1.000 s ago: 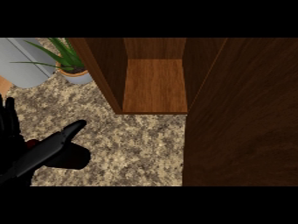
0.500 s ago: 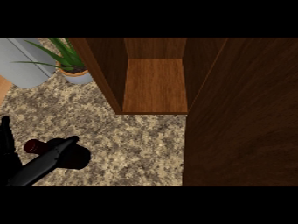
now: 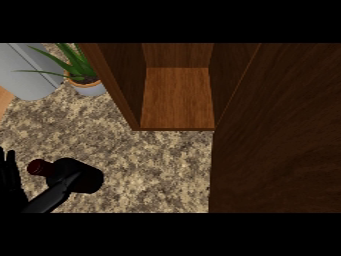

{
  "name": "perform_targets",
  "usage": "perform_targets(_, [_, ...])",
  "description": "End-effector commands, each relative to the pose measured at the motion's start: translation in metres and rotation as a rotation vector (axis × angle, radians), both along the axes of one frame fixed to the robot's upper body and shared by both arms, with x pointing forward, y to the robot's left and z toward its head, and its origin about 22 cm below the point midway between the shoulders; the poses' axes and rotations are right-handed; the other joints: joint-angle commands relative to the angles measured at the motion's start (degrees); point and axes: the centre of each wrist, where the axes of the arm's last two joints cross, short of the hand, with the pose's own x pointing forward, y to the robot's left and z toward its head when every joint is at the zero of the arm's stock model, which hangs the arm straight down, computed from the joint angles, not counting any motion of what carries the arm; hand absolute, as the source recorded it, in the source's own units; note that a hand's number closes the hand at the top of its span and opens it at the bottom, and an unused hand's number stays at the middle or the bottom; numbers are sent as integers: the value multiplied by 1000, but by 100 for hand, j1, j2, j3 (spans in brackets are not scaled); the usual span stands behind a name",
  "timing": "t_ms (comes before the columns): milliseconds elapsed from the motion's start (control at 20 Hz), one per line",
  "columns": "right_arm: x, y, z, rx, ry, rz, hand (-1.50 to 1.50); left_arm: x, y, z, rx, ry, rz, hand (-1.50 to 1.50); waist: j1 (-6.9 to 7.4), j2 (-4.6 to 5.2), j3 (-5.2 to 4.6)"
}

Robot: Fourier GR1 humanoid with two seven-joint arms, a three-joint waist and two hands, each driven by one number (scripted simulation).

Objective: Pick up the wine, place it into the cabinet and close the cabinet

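The left hand (image 3: pixel 2 181) sits at the desk's (image 3: pixel 151 160) lower left, fingers straight and spread, thumb lying across the dark wine bottle (image 3: pixel 68 172); the cabinet (image 3: pixel 177 97) stands open.

Single head view, looking steeply down onto a speckled granite counter (image 3: pixel 151 160) from close above; open wooden cabinet (image 3: pixel 177 97) at upper centre, its door (image 3: pixel 287 130) filling the right side, potted plant (image 3: pixel 81 75) at upper left
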Motion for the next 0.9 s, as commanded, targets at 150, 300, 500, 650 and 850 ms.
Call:
perform_targets(150, [3, 7, 11, 8, -21, -16, -150, -14, 23, -37, -22, 30, 15, -150, 18, 2, -2])
perform_targets(300, [-5, -9, 3, 11, -3, 5, -150, -14, 31, -45, -14, 48, 19, -150, -6, 2, 2])
perform_targets(500, [-6, 0, 7, -10, -2, 1, -150, -42, 29, -61, -19, 63, 2, -150, 20, -2, 0])
perform_targets(650, [-6, -1, 14, -13, -12, 2, -150, -21, 28, -81, -24, 63, -10, -150, -2, 3, 0])
perform_targets(850, [-13, -8, 15, -15, -11, 7, -150, -21, 31, -107, -39, 85, -16, -150, -20, 2, 0])
